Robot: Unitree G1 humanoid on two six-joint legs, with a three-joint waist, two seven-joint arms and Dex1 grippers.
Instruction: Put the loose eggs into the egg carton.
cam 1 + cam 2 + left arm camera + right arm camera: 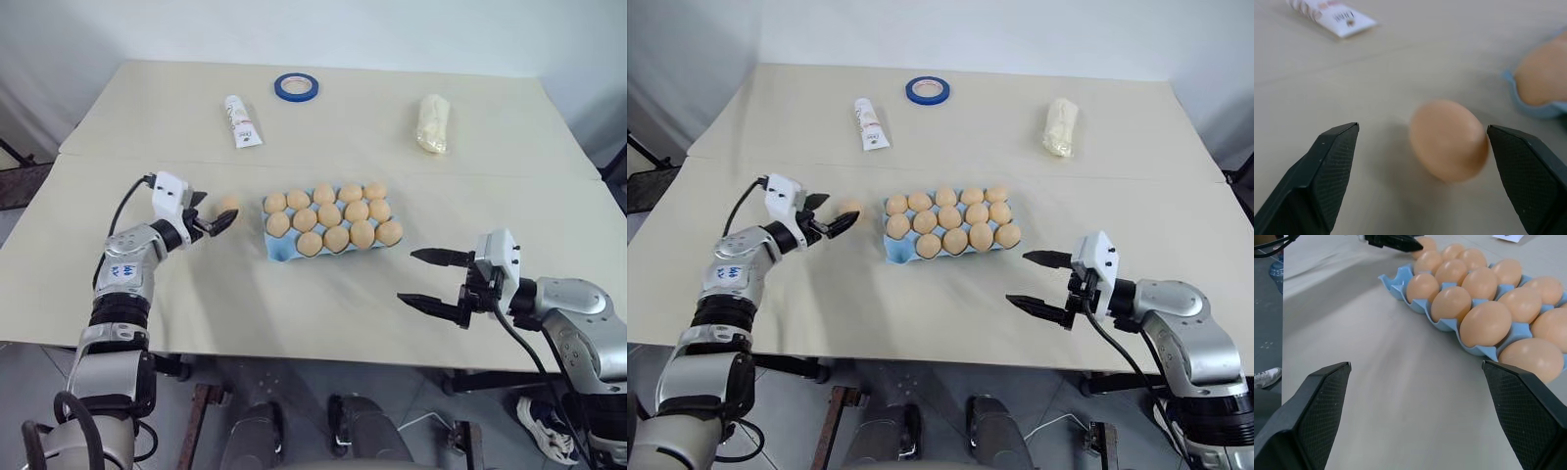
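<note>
Eggs fill fourteen cups of the egg carton [277, 247] in the head view — one corner cup sits empty, and one loose egg [228, 205] lies on the table [294, 304] beside it, at the spread left gripper [212, 219].

Left wrist view: egg between the parted fingers [1327, 171] — centre it, close gently.

Right wrist view: right gripper [1415, 416] gapes, empty, near the carton.

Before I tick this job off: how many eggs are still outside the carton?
1. A single loose egg lies on the table beside the egg carton, on the robot's left, between the open fingers of the left gripper. None seem hidden.
</note>
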